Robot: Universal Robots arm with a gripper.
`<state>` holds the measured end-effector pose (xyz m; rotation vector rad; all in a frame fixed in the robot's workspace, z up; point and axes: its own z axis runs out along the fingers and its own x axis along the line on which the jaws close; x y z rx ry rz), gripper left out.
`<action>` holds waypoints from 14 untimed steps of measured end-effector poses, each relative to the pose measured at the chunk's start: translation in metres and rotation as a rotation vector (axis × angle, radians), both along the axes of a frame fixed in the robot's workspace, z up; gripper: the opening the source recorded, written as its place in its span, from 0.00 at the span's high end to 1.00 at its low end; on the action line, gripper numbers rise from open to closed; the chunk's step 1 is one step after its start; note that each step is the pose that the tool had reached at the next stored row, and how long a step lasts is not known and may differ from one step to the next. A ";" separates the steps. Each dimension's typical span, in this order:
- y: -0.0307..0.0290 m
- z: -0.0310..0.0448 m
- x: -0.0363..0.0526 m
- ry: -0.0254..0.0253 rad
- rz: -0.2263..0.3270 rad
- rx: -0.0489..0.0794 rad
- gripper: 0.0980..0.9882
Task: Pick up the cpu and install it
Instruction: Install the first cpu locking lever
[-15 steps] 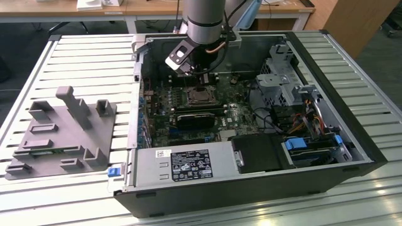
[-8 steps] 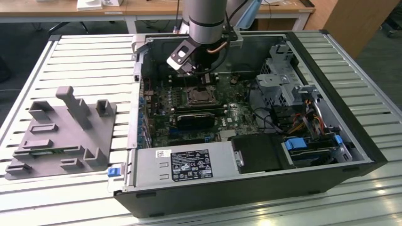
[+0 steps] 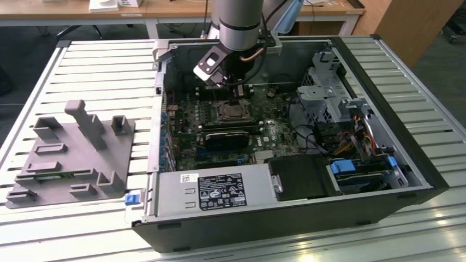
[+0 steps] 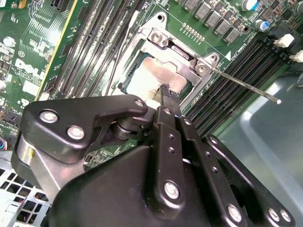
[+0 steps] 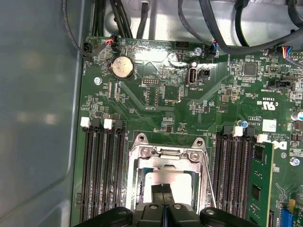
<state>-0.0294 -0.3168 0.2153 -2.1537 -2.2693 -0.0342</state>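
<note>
The cpu (image 4: 150,75) shows its silver-grey top inside the motherboard socket, framed by the metal socket bracket (image 4: 163,40). In the first wrist view the cpu (image 5: 161,177) lies within the bracket (image 5: 165,153). My gripper (image 4: 166,92) hangs directly over the chip with its two dark fingertips (image 5: 158,191) pressed together, touching or almost touching the plate. In the exterior view the gripper (image 3: 234,102) reaches down into the open computer case above the socket (image 3: 231,112). The thin socket lever (image 4: 246,86) sticks out sideways, unlatched.
Black memory slots (image 5: 102,175) flank the socket, and one slot holds a green module (image 5: 262,182). A long black card (image 3: 226,139), the power supply (image 3: 211,191), the drive cage (image 3: 328,93) and cables (image 3: 350,136) crowd the case. A grey fixture (image 3: 69,158) stands on the slatted table.
</note>
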 end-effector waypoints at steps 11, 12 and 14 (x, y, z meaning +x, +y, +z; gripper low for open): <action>0.0000 0.0043 0.0000 -0.0002 0.000 0.000 0.99; 0.0000 0.0045 0.0000 -0.0001 0.000 0.000 0.99; 0.0000 0.0052 0.0000 -0.0001 0.000 0.000 0.99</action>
